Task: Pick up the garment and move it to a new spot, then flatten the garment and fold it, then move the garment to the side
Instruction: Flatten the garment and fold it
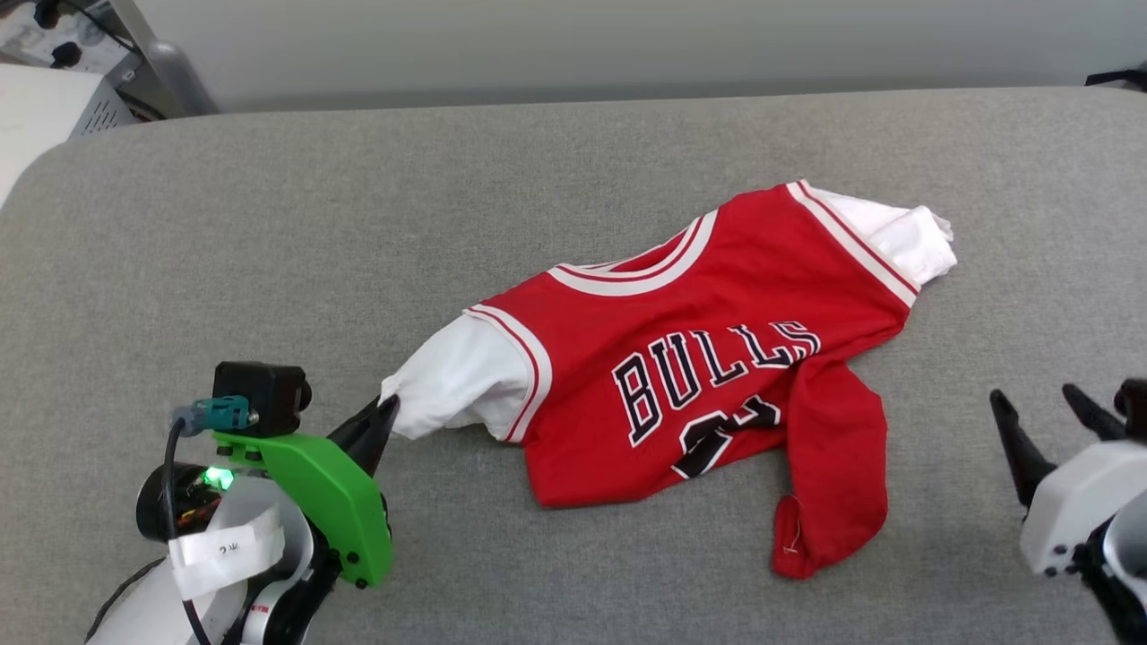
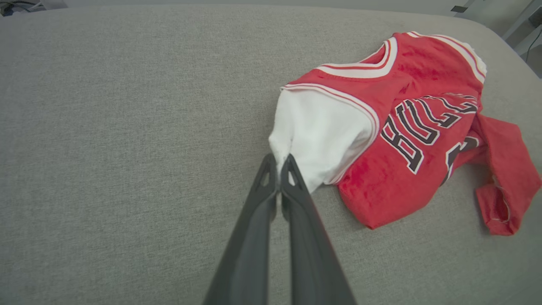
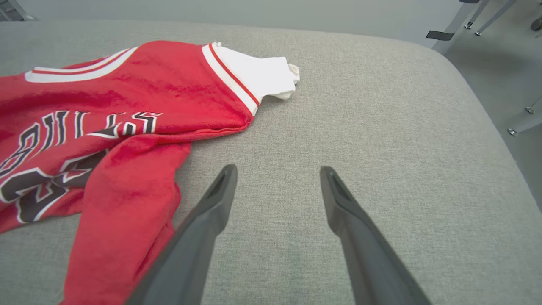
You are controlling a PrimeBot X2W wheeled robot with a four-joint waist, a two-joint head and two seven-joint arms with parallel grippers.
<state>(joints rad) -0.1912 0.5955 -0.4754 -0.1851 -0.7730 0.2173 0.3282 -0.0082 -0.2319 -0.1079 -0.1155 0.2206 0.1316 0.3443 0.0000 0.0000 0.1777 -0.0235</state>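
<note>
My left gripper (image 1: 387,408) is closed tight on the shirt (image 1: 717,358), its two dark fingers pinching the outer edge of the white sleeve (image 1: 457,376) nearest me. The shirt lies on the grey padded surface (image 1: 448,224), chest side up. The pinched sleeve is drawn out towards my left side.

My right gripper (image 1: 1030,394) stands wide open and holds nothing. It is near the shirt's right side, apart from the cloth.

From the head view I see the whole shirt: the black BULLS lettering (image 1: 712,358) and the far white sleeve (image 1: 905,237) bunched at the shoulder. A red flap (image 1: 838,448) is folded across the lower right of the shirt, covering part of the number.

My left wrist view brings the pinch up close. The fingertips (image 2: 292,169) meet on the sleeve's (image 2: 322,127) edge, with white cloth puckered between them.

My right wrist view looks past my spread gripper (image 3: 278,169) at bare grey fabric beside the shirt (image 3: 127,84). The flap (image 3: 127,203) lies just left of one finger, and the far sleeve (image 3: 262,72) is crumpled beyond.
</note>
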